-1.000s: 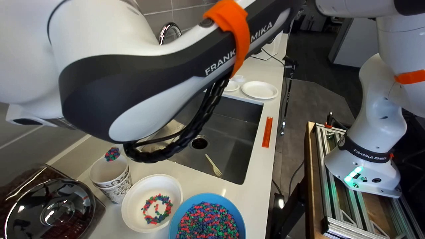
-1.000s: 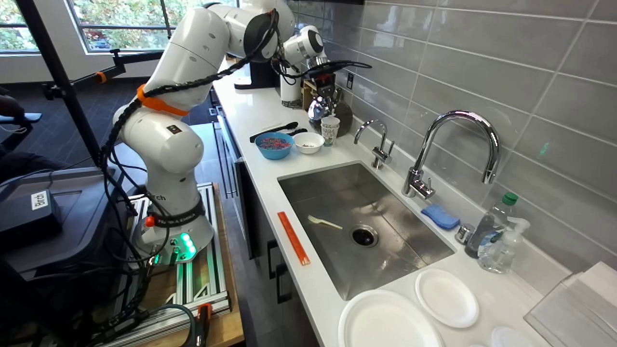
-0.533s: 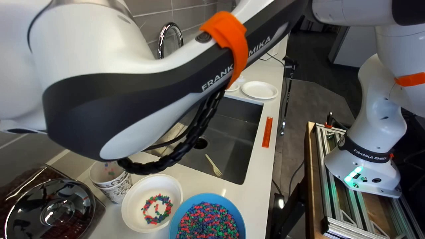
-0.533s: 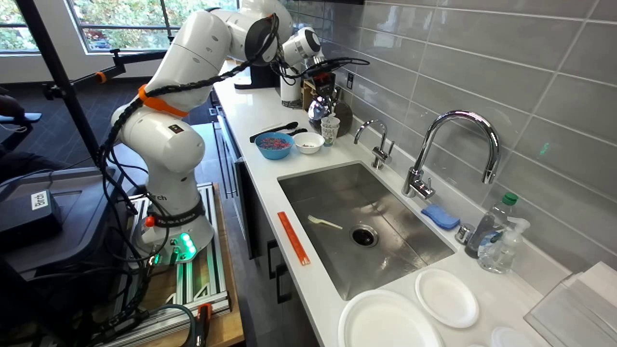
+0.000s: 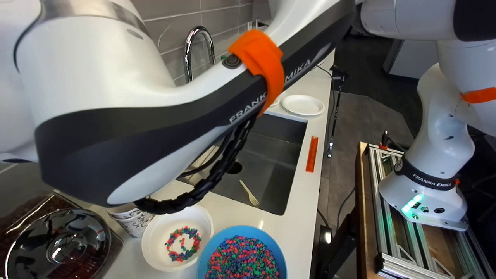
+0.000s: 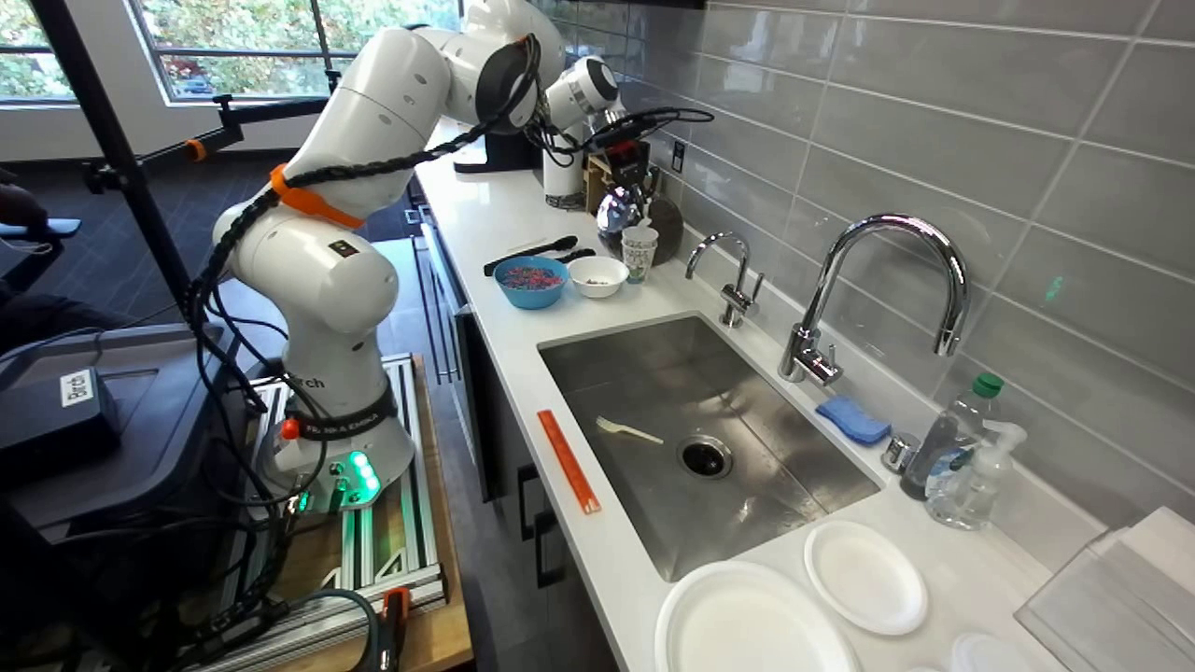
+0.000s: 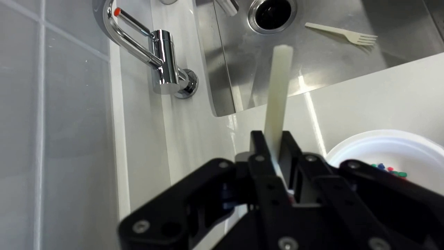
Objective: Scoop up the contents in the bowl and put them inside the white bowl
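Note:
My gripper (image 7: pixel 274 137) is shut on a pale utensil handle (image 7: pixel 278 80), which sticks up between the fingers. Its upper end is visible. In an exterior view my gripper (image 6: pixel 638 194) is above the patterned cup (image 6: pixel 639 254). The arm covers the mouth of this cup in the exterior view from above (image 5: pixel 136 224). The blue bowl (image 5: pixel 281 254) holds a heap of multicoloured bits, the contents (image 5: pixel 244 257); the bowl also shows in an exterior view (image 6: pixel 532 298). The white bowl (image 5: pixel 186 217), between blue bowl and cup, holds a loose ring of bits (image 5: pixel 179 256). It shows in the wrist view (image 7: pixel 385 146).
A shiny dark metal lid (image 5: pixel 58 248) is beside the cup. The sink (image 6: pixel 672 373) holds a pale fork (image 6: pixel 627 429). Taps (image 7: pixel 165 59) rise along the tiled wall. Black tongs (image 6: pixel 537 250) are behind the bowls. An orange ruler (image 5: pixel 312 154) lies at the counter edge.
The upper arm has moved down and left in an exterior view. A clump of bits above the patterned cup tipped to several blurred bits at its mouth, now hidden. The bowls have not moved.

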`<action>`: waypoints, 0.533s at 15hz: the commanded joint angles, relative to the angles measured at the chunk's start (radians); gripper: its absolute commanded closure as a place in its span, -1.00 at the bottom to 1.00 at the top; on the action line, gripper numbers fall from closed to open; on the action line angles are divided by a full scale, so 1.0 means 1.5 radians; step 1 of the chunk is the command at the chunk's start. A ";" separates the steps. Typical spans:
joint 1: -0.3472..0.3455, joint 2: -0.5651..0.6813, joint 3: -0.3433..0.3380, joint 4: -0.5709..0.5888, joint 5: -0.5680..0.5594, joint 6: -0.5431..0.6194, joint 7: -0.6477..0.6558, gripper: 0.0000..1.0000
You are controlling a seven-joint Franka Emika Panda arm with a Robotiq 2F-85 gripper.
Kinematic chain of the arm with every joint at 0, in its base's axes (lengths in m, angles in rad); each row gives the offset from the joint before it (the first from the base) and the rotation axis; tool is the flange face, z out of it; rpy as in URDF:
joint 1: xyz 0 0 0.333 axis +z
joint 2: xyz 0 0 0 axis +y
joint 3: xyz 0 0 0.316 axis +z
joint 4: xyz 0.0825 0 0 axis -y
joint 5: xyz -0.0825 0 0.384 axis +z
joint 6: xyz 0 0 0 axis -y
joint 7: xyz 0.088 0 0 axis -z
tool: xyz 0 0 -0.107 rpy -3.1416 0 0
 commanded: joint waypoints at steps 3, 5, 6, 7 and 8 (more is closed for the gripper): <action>0.027 0.034 -0.016 0.051 -0.033 -0.044 -0.019 0.93; 0.035 0.039 -0.020 0.058 -0.045 -0.051 -0.023 0.93; 0.039 0.042 -0.021 0.061 -0.050 -0.054 -0.025 0.93; 0.042 0.045 -0.023 0.065 -0.055 -0.060 -0.027 0.93; 0.046 0.047 -0.024 0.067 -0.061 -0.065 -0.029 0.93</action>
